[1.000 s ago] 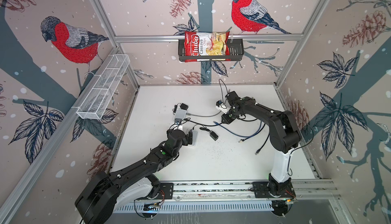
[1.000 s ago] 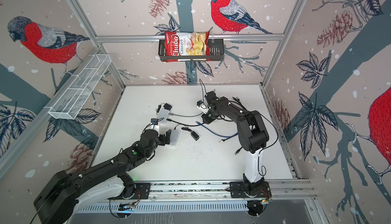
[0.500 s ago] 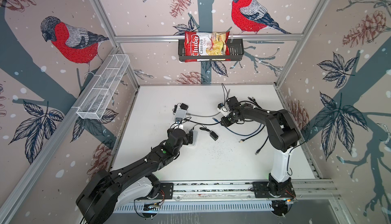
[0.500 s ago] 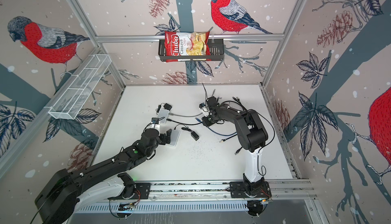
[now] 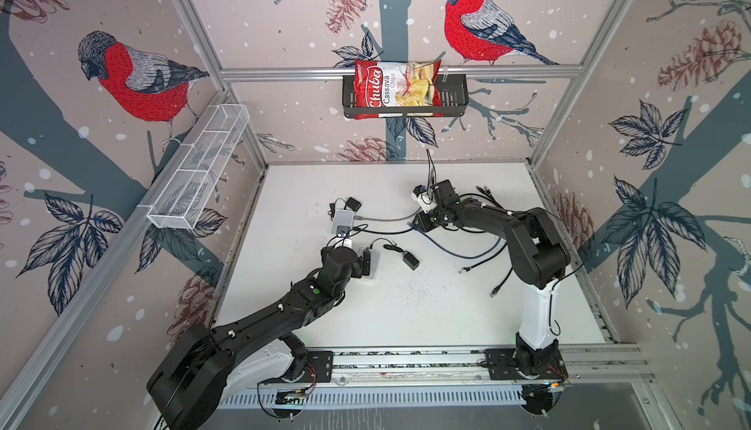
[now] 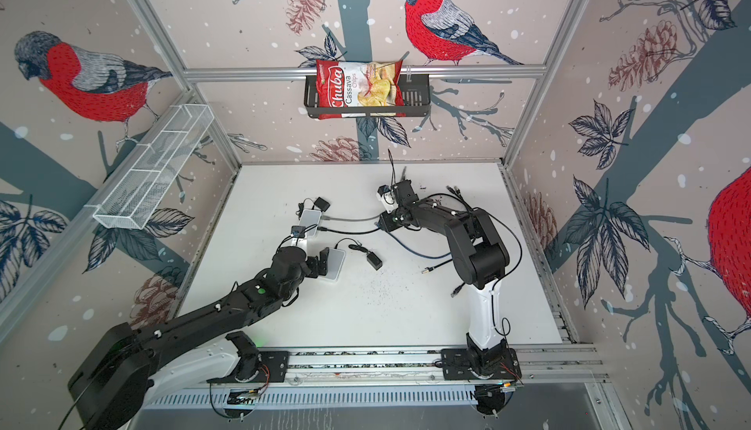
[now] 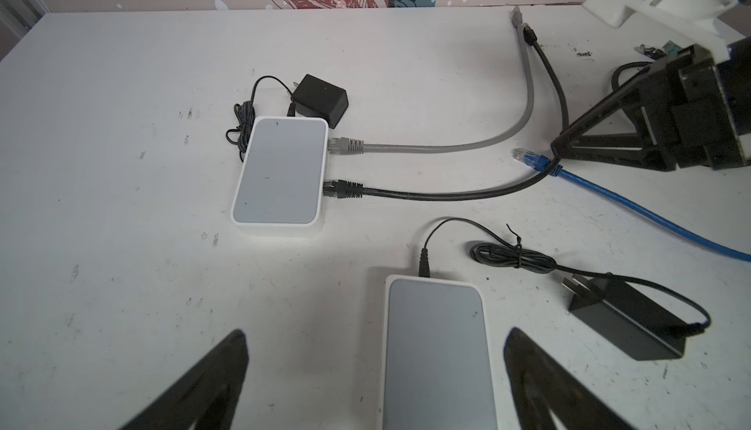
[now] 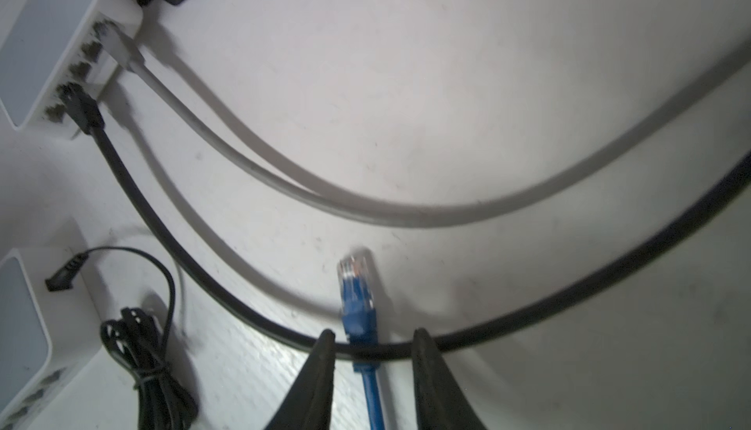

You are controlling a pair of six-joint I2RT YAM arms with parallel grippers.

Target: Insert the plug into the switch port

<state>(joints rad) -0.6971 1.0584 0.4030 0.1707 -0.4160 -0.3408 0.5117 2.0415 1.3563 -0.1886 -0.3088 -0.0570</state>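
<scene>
Blue plug (image 8: 357, 298), grey cable (image 7: 447, 147), black cable (image 7: 447, 195), white switch (image 7: 280, 172) with perhaps greyish top

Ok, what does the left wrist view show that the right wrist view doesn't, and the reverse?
Only the left wrist view: the left gripper, open, with the near switch between its jaws in the picture, and that switch's black adapter.
Only the right wrist view: the far switch's port face, with empty ports around its two plugs, and the right gripper straddling the blue cable with space on both sides.
Both: the far switch, the grey cable and black cable plugged into it, and the blue plug lying loose on the table.
</scene>
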